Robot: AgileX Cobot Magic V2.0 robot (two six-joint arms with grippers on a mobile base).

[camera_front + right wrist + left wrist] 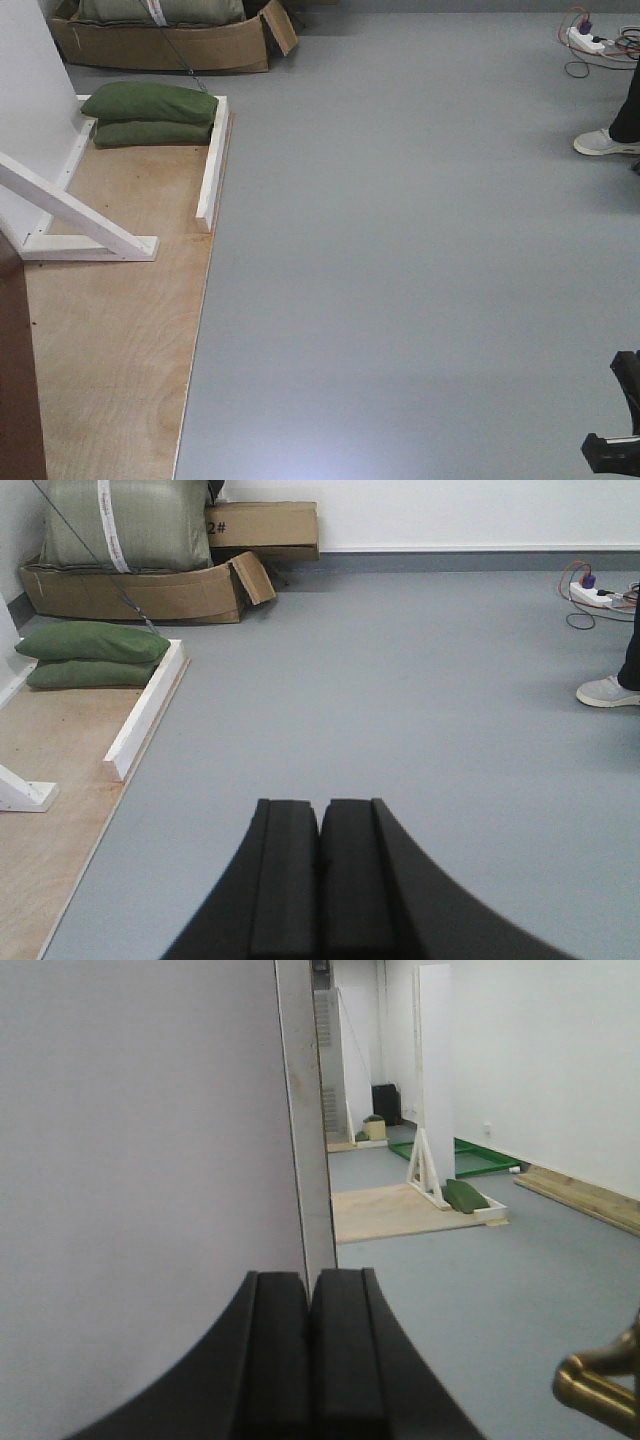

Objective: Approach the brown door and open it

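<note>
door: brown door [18, 380], only an edge at the far lower left of the front view, beside the plywood [110, 340]; the rest is out of frame.
handle: brass handle [597, 1392], low right in the left wrist view, near the left end effector but not touching it.
left end effector [309, 1290]: fingers pressed together, nothing held.
right end effector [320, 815]: likewise closed and empty, facing bare floor [400, 680].
step: we judge this is the approach, no grasp yet.
how: we turn the base left to square on the door, part the left fingers before reaching the handle, and steer clear of the white frame [80, 225] and sandbags [155, 112].
</note>
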